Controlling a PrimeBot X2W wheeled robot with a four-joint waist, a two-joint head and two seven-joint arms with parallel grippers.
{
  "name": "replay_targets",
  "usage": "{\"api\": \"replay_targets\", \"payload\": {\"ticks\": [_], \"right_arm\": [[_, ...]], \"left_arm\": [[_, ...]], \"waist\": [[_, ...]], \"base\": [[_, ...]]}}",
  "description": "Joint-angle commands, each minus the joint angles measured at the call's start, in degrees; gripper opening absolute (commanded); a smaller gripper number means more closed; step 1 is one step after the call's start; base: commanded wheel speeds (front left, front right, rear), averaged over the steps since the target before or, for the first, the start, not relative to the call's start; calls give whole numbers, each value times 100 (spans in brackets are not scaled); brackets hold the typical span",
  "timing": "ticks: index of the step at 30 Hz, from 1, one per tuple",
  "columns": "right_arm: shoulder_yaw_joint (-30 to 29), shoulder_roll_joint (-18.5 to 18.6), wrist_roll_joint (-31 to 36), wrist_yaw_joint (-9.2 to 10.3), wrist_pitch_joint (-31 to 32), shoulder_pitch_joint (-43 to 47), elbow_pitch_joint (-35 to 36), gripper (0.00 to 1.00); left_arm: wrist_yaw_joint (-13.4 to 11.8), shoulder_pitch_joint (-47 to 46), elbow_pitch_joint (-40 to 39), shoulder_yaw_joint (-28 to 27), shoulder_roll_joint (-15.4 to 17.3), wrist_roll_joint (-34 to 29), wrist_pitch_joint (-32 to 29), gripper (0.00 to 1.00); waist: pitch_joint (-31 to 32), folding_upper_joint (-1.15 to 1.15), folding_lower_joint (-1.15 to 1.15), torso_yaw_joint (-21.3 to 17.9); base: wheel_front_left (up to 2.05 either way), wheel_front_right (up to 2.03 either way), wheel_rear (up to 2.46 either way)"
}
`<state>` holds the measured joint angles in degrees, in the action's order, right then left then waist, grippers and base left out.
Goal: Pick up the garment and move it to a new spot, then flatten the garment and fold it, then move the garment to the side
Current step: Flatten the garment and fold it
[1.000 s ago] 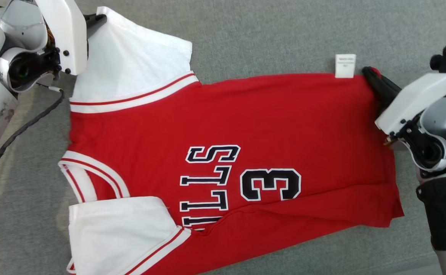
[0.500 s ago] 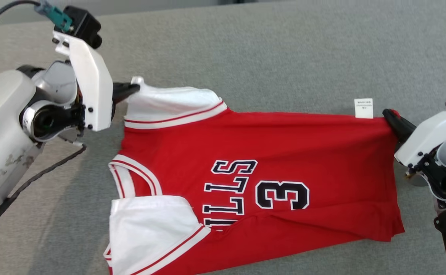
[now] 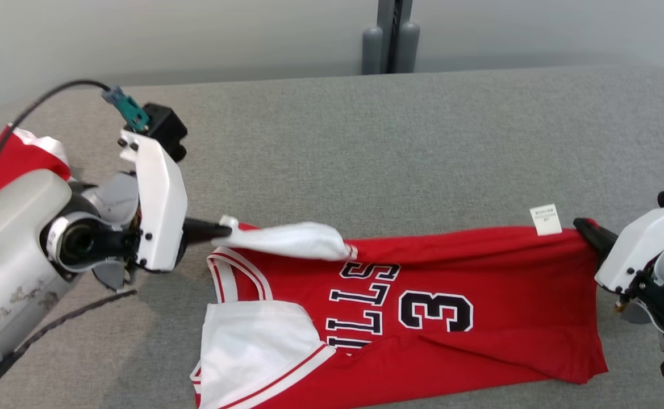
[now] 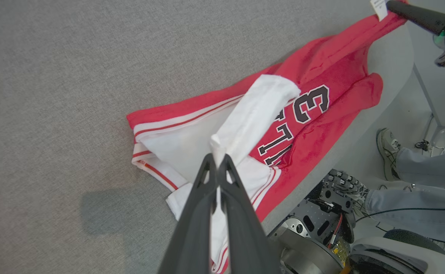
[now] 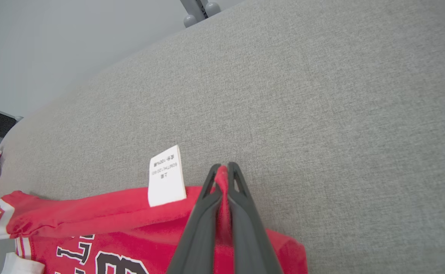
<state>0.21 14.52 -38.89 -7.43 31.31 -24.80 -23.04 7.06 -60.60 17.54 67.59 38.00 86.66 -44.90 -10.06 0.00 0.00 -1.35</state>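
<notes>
The left gripper [image 3: 226, 228] is clamped on the tip of the far white sleeve [image 3: 292, 241]. It holds the sleeve off the cloth to the left of the printed number 3 [image 3: 435, 311] and slightly beyond it. The left wrist view shows both fingers pressed together with white fabric pinched between them. The right gripper [image 3: 583, 227] is likewise closed on the red hem corner, to the right of the 3 and on its far side. The care label [image 3: 545, 220] stands just inside that corner, between the right gripper and the 3.

A second ago that sleeve lay spread flat, well beyond the 3, and the far edge was stretched wide. Now the sleeve is raised and seen edge-on, and it reaches over the top of the lettering beside the 3. The red far edge runs as a taut line from one gripper to the other, much closer to the 3. The head camera has tilted up as well, so part of the apparent shift is the view's own.

The garment [image 3: 496, 278] lies on the grey table [image 3: 422, 142]. Its near sleeve [image 3: 252, 346], left of the 3 on the near side, is flat. I judge the lengthwise fold is under way, and the raised edge needs laying down over the body, only about as far as the 3.
</notes>
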Motion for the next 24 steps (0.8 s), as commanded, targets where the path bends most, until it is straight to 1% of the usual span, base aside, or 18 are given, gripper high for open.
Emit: {"api": "replay_targets", "payload": {"ticks": [1, 8, 14, 19, 24], "right_arm": [[66, 101, -48, -12, 161, 104, 27, 0], [389, 396, -208, -12, 583, 196, 121, 0], [654, 629, -318, -12, 865, 281, 113, 0], [883, 782, -376, -12, 971, 322, 115, 0], [1069, 899, -442, -12, 1012, 383, 67, 0]], "left_arm": [[-65, 160, -138, 39, 54, 143, -123, 0], [-282, 453, -578, 211, 197, 389, -546, 0], [-439, 733, -799, 304, 254, 479, -711, 0], [-502, 916, -878, 361, 238, 497, -776, 0], [-512, 1104, -847, 406, 204, 478, -784, 0]], "waist": [[144, 0, 0, 90], [227, 0, 0, 129], [224, 0, 0, 114], [199, 0, 0, 92], [202, 0, 0, 61]], "base": [[0, 0, 0], [0, 0, 0], [0, 0, 0], [0, 0, 0], [0, 0, 0]]}}
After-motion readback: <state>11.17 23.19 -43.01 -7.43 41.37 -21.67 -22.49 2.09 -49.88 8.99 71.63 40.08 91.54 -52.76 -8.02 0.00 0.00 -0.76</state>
